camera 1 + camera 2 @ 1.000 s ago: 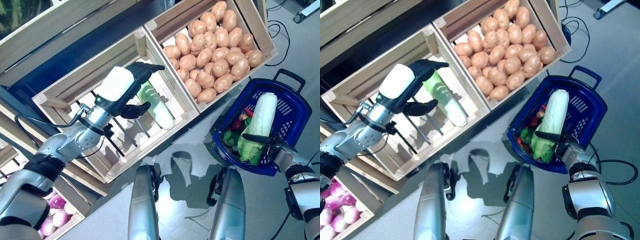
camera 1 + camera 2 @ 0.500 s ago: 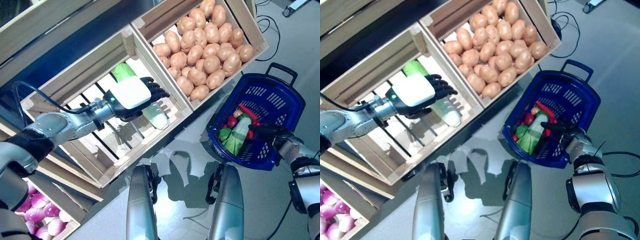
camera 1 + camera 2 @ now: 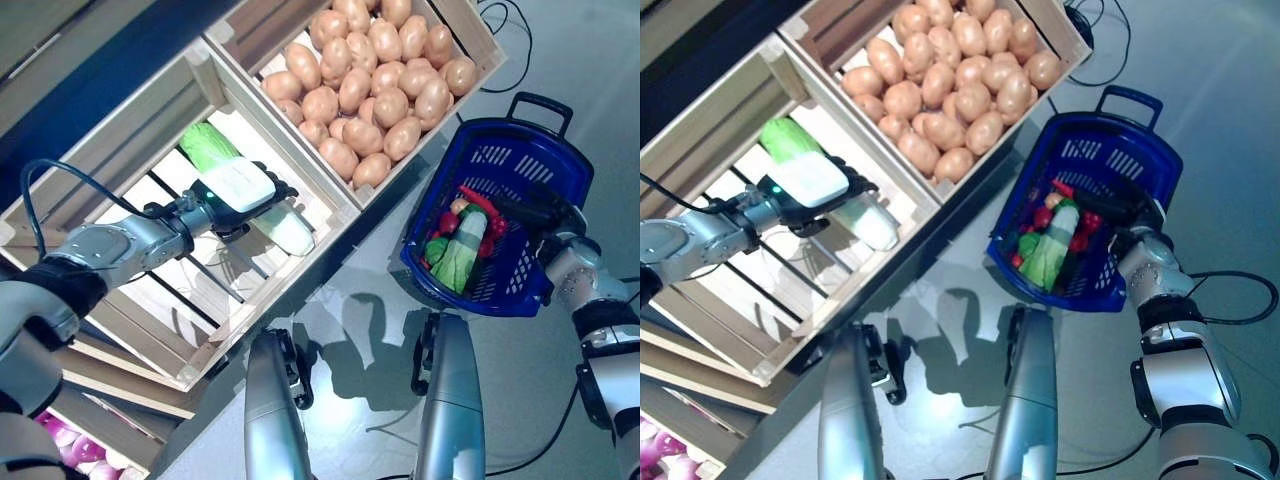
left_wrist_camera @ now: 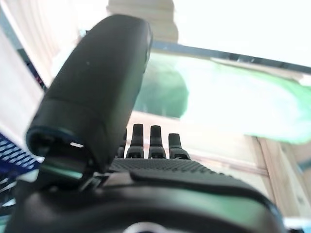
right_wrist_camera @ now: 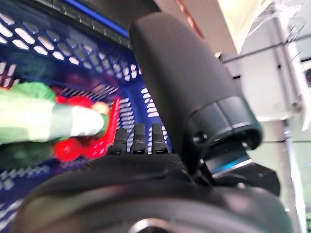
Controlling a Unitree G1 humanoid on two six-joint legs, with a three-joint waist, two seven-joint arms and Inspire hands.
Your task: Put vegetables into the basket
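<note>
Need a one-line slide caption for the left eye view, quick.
Left robot hand over the cabbage in the slatted crate; right robot hand at the blue basket.

Silver-grey arms, dark hands

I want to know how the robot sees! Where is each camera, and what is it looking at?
Left eye view: on the head, looking down at the potato crate, left hand on a cabbage.
Right eye view: beside it, same scene; right hand at the blue basket.
Left wrist view: along the left hand to the cabbage.
Right wrist view: along the right hand into the basket.
</note>
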